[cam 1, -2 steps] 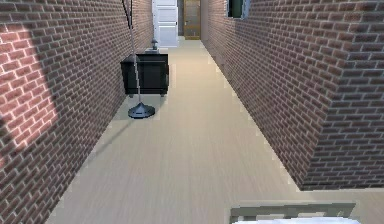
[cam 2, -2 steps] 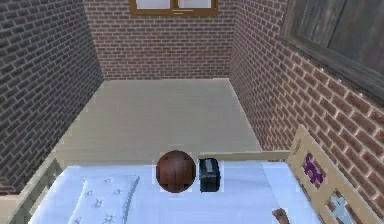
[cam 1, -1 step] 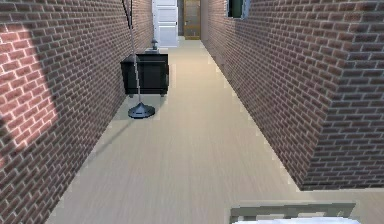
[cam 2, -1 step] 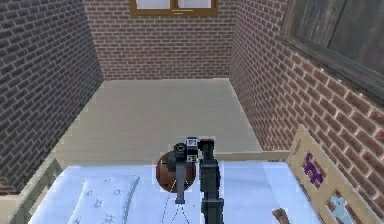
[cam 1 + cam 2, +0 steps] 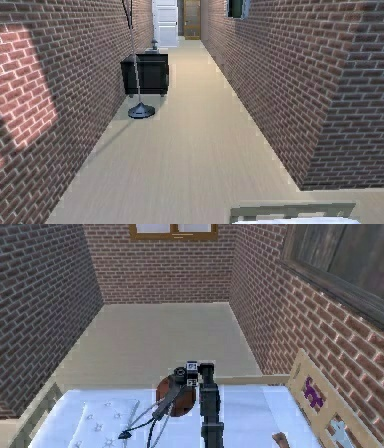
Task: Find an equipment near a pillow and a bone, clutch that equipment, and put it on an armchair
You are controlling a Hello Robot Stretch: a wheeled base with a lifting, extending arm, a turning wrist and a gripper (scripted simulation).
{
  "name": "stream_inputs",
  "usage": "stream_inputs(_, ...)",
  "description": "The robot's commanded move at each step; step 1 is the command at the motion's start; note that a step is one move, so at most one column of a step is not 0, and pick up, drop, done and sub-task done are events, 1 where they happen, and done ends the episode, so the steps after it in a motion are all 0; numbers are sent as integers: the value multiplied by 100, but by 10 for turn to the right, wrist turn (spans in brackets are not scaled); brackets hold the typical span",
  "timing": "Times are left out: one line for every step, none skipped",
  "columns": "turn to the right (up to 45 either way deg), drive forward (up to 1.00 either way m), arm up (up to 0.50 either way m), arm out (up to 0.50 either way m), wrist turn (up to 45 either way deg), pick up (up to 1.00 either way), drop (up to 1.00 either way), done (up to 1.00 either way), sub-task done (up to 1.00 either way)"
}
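One dark reddish-brown round thing (image 5: 162,390) lies at the middle of the far edge of the white-sheeted bed (image 5: 90,414) with its pale wooden frame. By the task this is probably the equipment, though it reads only as a ball-like blob. Being round, it has no long axis to line up with.

The dark square arm bar (image 5: 209,419) rises over the bed's near edge. The jaws' dark body sits directly in front of the round thing, while the thin fingers (image 5: 150,414) slant away from it toward the near left corner. So the thing lies behind the jaws, on the far-edge side, not at the fingertips.

Whether the jaws have hold of anything cannot be told, nor whether they touch it. A white pillow lies at the bed's left end, which supports that guess.
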Motion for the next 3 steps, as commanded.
stream_inputs(0, 0, 0, 0, 450, 0, 0, 0, 0)
stream_inputs(0, 0, 0, 0, 450, 0, 0, 0, 0)
stream_inputs(0, 0, 0, 0, 270, 0, 0, 0, 0)
